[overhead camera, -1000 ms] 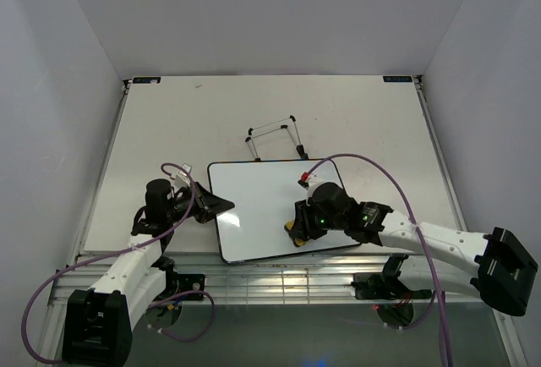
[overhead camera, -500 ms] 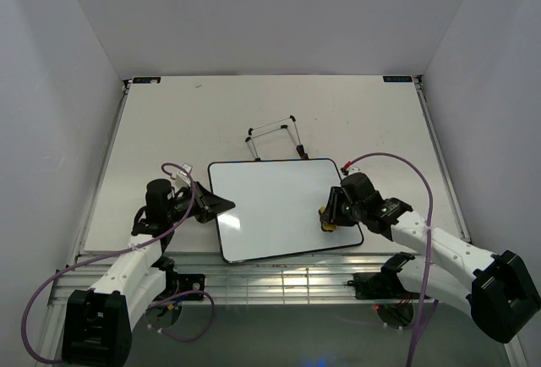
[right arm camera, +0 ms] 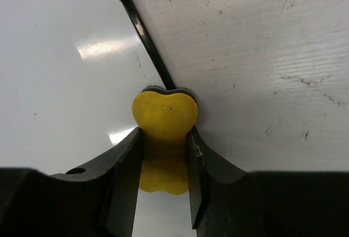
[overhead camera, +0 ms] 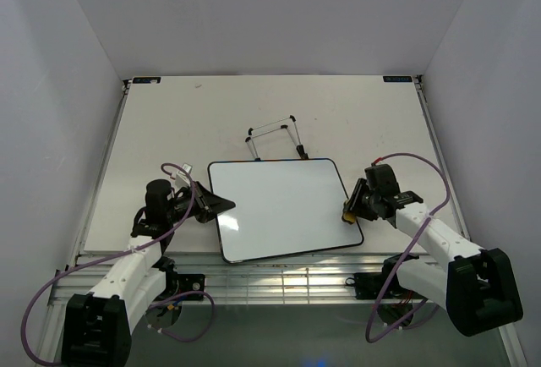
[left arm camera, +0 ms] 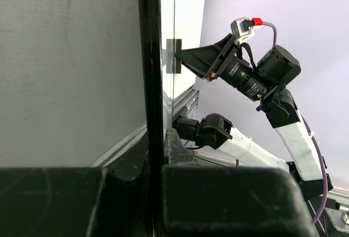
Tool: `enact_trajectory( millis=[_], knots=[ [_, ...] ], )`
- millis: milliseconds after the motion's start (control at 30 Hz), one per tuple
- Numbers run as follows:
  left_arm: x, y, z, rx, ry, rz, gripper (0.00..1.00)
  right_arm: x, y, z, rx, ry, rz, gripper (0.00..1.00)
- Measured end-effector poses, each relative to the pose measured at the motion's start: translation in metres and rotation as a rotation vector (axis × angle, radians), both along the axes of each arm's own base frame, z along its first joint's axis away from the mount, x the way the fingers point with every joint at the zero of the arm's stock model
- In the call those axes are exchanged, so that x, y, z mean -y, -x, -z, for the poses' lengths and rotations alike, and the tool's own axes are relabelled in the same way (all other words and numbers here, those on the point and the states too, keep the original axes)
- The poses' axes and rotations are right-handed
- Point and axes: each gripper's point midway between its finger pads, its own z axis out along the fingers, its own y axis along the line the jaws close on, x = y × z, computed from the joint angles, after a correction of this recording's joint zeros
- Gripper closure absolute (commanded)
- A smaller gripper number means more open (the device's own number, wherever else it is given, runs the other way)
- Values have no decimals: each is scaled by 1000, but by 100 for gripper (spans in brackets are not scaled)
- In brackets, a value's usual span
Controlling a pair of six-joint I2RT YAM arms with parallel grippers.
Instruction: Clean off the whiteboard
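Note:
The whiteboard (overhead camera: pixel 279 206) lies flat on the table, blank and glossy, with a thin black rim. My left gripper (overhead camera: pixel 221 205) is shut on its left edge; in the left wrist view the black rim (left arm camera: pixel 150 57) runs straight between the jaws of the left gripper (left arm camera: pixel 155 166). My right gripper (overhead camera: pixel 349 212) is shut on a yellow eraser (overhead camera: pixel 347 214) at the board's right edge. In the right wrist view the eraser (right arm camera: pixel 164 114) sits pinched in the right gripper (right arm camera: pixel 164 155), resting over the rim (right arm camera: pixel 140 29), half on the whiteboard (right arm camera: pixel 60 84).
A thin wire easel stand (overhead camera: pixel 275 136) lies just behind the board's far edge. The white table (overhead camera: pixel 169 122) stretches around the board, with grey walls on three sides. The metal rail of the table's near edge (overhead camera: pixel 279 278) runs close below the board.
My right gripper has slid the eraser rightward from the board's lower middle to its right edge. The left gripper and the board have stayed put.

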Motion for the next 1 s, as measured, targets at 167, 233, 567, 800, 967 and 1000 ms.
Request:
enact_trajectory(
  millis=[167,233,567,800,967,1000],
  knots=[
    [0,1,-1,2,2,1,100,-7,1,0,2,-28,-74,89],
    [0,0,-2,5,3,-2,100,-12,0,-2,20,-40,-119,89],
    [-1,1,-2,1,3,-5,100,-99,22,-31,141,-187,-528,91],
    [-1,3,2,-7,2,-12,100,-140,18,-45,147,-224,-663,90],
    [-1,4,1,-6,1,-12,100,-114,-17,-35,116,-205,-538,91],
    [0,4,1,-6,1,-12,100,-100,-25,-31,107,-194,-489,91]
  ],
)
